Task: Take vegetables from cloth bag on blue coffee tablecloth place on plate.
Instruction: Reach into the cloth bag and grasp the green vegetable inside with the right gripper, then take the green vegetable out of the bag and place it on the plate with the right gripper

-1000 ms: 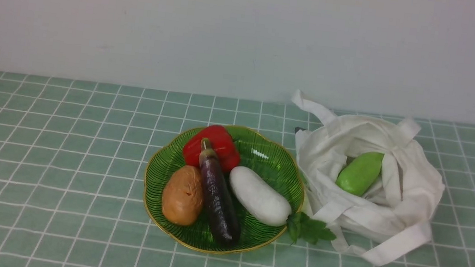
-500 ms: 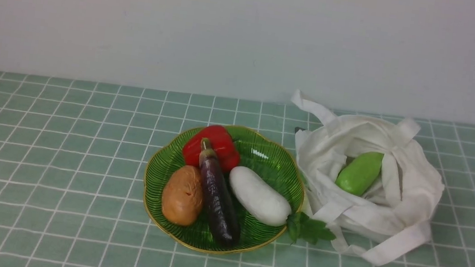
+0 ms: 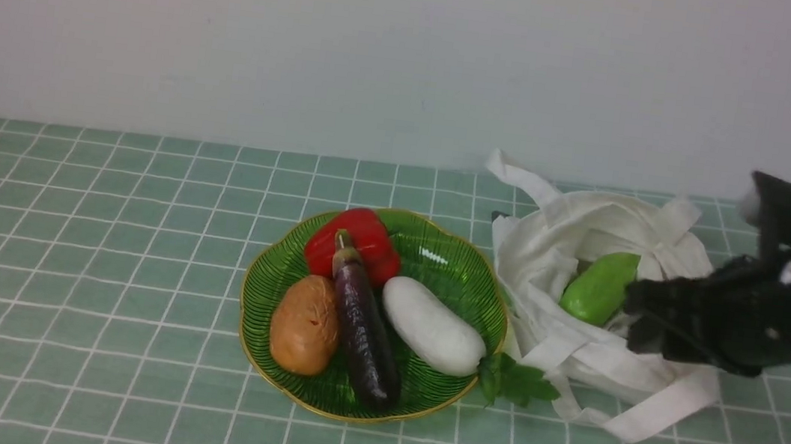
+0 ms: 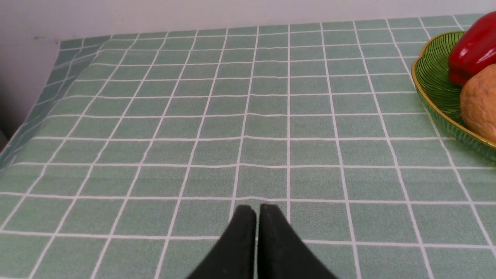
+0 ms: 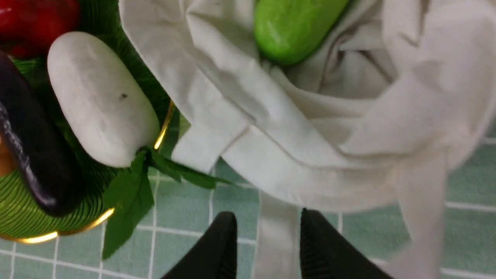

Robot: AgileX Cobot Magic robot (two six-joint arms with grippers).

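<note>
A smooth light-green oblong vegetable lies tilted inside the open mouth of an off-white cloth tote bag, with its lower end sunk among the folds and its upper end under a strap. The bag slumps on a pale teal tablecloth with a thin white grid, just to the right of a round ribbed green glass plate with a gold rim, and one loose strap trails toward the front. The plate holds a glossy red bell pepper at the back, a brown rounded potato on its left side, a dark purple eggplant lying front to back through the middle, and a white oblong radish on its right side. The radish's green leaves hang over the rim onto the cloth beside the bag. The black right hand, blurred in the front view, reaches in from the right over the bag's right side, with its tips just beside the green vegetable. In the right wrist view its two fingers stand apart and a bag strap shows in the gap, but contact cannot be judged. The left hand is over bare cloth well left of the plate, its fingers pressed together on nothing.
</note>
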